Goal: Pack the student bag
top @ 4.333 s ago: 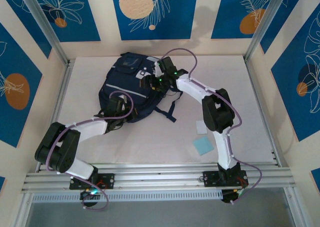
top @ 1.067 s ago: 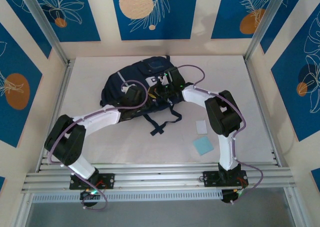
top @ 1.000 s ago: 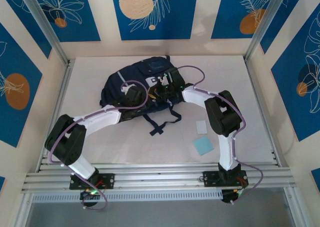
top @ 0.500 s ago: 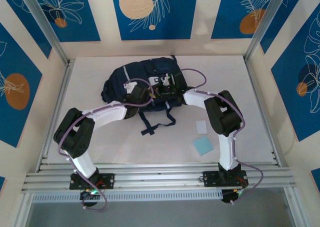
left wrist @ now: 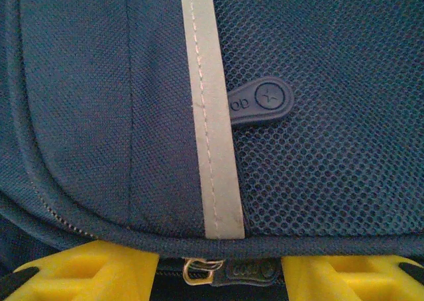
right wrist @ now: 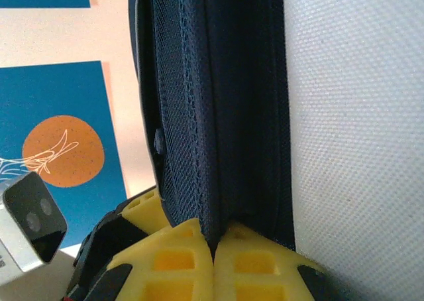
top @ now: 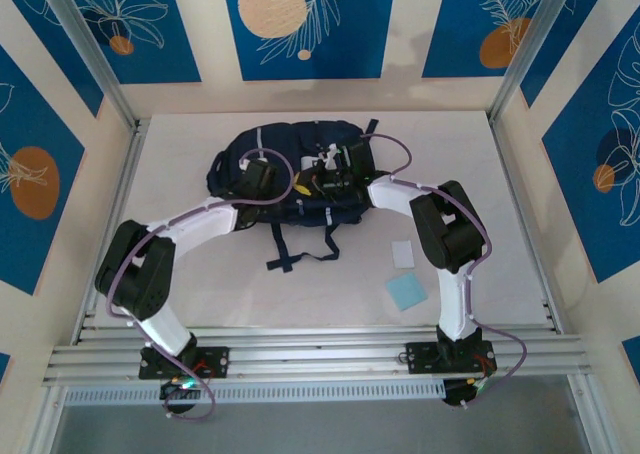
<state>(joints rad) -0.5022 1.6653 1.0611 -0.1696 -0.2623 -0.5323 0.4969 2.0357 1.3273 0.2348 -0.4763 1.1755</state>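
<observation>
We see the left gripper [left wrist: 220, 272] low over the student bag [top: 285, 154], its yellow jaws apart with a zipper pull [left wrist: 248, 270] in the gap and a grey stripe [left wrist: 211, 115] running toward 12 o'clock. The bag lies at 12 o'clock on the table [top: 200, 274], its far edge near the back wall. Bare surface opens at 9 and, wider, at 3 o'clock. Its straps [top: 278, 244] trail toward 6. The right gripper [right wrist: 213, 246] is clamped on a seam of the bag. A white card [top: 402, 253] and a light blue sheet [top: 406, 292] lie at 4 o'clock, apart from the bag.
</observation>
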